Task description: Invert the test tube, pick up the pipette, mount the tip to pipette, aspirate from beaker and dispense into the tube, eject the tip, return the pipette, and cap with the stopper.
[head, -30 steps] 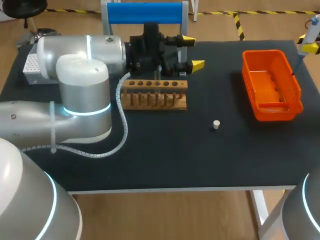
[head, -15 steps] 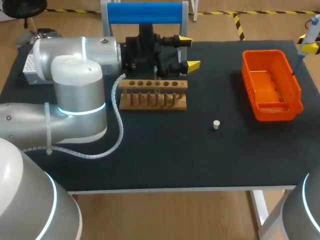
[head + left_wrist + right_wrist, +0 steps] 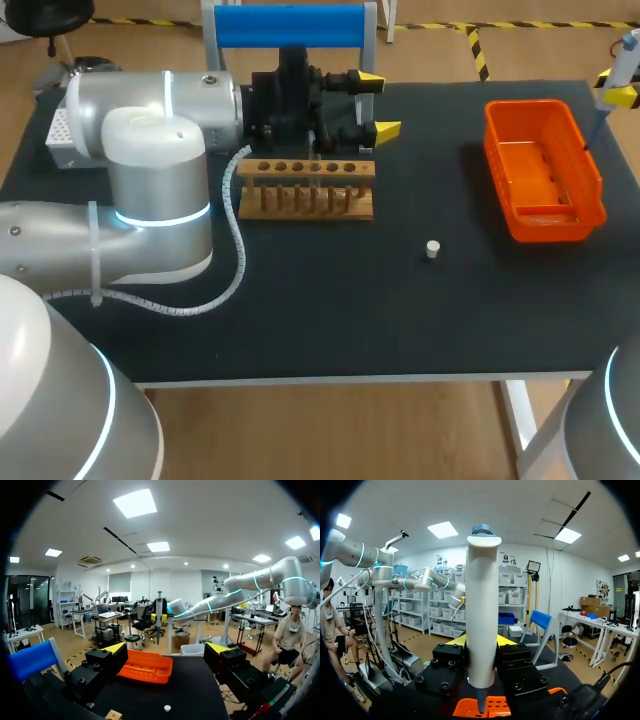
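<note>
Left claw [image 3: 378, 103] stood released and empty, its yellow ends spread wide just behind the wooden rack [image 3: 310, 188] at the far side of the table [image 3: 330, 310]. The right claw [image 3: 481, 640] was clenched on the pipette [image 3: 481, 605], pressing its white body from both sides and holding it upright above the orange bin [image 3: 545, 170] near the table's far right corner. The small white stopper [image 3: 432, 249] lay alone on the table between rack and bin, well apart from both. The likeliest trouble, as I judged it, was the pipette's thin lower end catching the bin's wall if the arm came down off-centre; the smooth body could also slide in the grip, since the hold was low on a tall, top-heavy tool. The left claw stood so near the rack that a careless swing might knock it over; the stopper looked small and round enough to roll away from a poor pinch. A clear test tube showed in one of the rack's middle holes, but no beaker was in view; whether a plastic tip sat on the pipette's end could not be made out. In the head view the right claw was cut off at the edge, and the left arm [image 3: 150, 210] covered much of the table's left side, leaving only part of a perforated box [image 3: 60, 135] showing.
</note>
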Tool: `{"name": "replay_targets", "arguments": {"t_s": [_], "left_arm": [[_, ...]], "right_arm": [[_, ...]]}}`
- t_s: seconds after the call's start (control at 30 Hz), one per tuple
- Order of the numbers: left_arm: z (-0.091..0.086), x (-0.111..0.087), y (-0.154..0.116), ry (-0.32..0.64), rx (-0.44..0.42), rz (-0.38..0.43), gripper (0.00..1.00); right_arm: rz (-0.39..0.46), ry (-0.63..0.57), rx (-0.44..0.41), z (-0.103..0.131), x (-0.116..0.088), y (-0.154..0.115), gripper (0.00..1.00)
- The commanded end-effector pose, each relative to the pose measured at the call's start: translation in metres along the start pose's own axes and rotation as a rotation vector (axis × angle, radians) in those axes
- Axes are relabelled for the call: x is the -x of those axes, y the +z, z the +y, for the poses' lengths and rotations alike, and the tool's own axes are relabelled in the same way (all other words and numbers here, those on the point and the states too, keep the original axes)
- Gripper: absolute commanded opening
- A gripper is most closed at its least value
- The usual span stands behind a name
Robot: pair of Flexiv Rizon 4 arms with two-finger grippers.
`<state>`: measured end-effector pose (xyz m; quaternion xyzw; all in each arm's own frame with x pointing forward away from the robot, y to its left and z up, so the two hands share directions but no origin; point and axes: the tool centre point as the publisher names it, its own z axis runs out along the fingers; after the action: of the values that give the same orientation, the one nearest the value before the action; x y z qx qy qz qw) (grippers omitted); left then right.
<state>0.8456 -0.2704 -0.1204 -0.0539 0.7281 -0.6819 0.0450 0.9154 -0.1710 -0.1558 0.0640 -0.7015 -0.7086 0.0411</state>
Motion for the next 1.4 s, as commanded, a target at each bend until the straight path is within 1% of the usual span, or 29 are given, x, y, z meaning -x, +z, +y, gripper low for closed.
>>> {"name": "replay_targets", "arguments": {"t_s": [0.03, 0.17, 0.23, 0.4, 0.7, 1.1, 1.4], "left_arm": [[0.000, 0.000, 0.001, 0.001, 0.000, 0.000, 1.00], [0.000, 0.000, 0.001, 0.001, 0.000, 0.000, 1.00], [0.000, 0.000, 0.001, 0.001, 0.000, 0.000, 1.00], [0.000, 0.000, 0.001, 0.001, 0.000, 0.000, 1.00], [0.000, 0.000, 0.001, 0.001, 0.000, 0.000, 1.00], [0.000, 0.000, 0.001, 0.001, 0.000, 0.000, 1.00], [0.000, 0.000, 0.001, 0.001, 0.000, 0.000, 1.00]], "right_arm": [[0.001, 0.000, -0.003, 0.001, 0.000, -0.001, 0.00], [0.001, 0.000, -0.003, 0.001, 0.000, -0.001, 0.00], [-0.011, -0.006, -0.025, 0.001, -0.007, 0.008, 0.00], [-0.006, -0.014, -0.034, 0.001, -0.022, 0.038, 0.00], [0.018, -0.008, -0.045, -0.005, -0.037, 0.099, 0.00], [0.040, 0.008, -0.039, -0.005, -0.043, 0.169, 0.00], [0.052, 0.018, -0.042, -0.010, -0.044, 0.209, 0.00]]}}
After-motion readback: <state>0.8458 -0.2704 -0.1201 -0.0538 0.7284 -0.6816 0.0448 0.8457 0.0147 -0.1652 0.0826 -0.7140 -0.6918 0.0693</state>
